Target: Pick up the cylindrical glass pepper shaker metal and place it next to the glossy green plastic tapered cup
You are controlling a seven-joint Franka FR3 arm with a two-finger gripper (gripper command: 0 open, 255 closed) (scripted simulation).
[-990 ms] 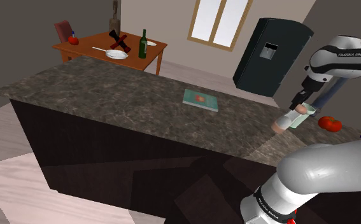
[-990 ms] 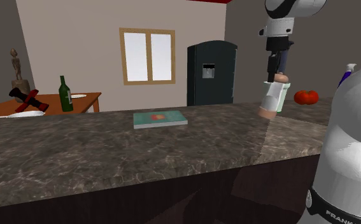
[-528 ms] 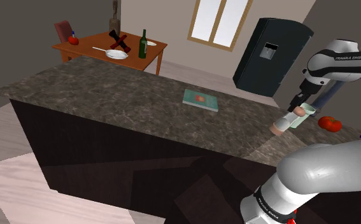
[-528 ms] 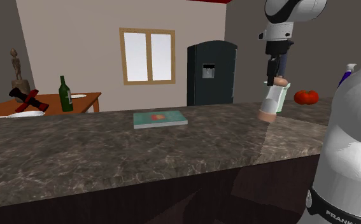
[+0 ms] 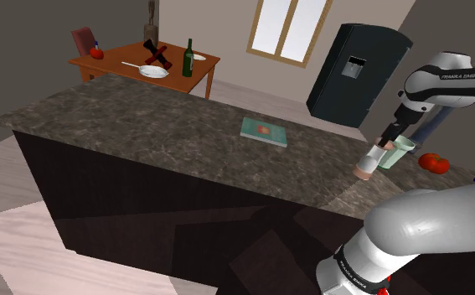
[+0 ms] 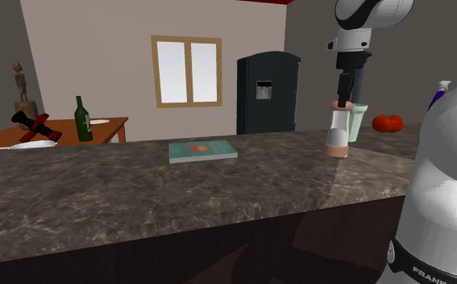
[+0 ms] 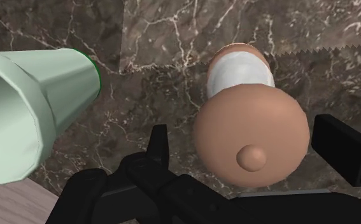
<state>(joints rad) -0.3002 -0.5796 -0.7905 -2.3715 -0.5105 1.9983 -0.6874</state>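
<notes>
The shaker (image 5: 369,161), held tilted against the cup (image 5: 397,153) a second ago, now stands upright and released on the dark stone counter (image 5: 143,117). In the shoulder view's foreground, the white arm (image 5: 428,222) bulks at five o'clock. Farther along the counter, the shaker, pale-bodied with a tan cap and base, sits just beside the pale green cup, which is at its two o'clock. The gripper (image 6: 343,90) hangs just above the cap, and the wrist view shows its black fingers spread to either side. A red tomato (image 5: 434,162) lies near the cup at its three o'clock. A teal book (image 5: 264,131) rests well apart at the shaker's ten o'clock. Beyond the counter, a dark fridge (image 5: 357,71) stands at twelve o'clock. A wooden table (image 5: 122,64) with a green bottle (image 5: 188,59) is farthest, at ten o'clock.
</notes>
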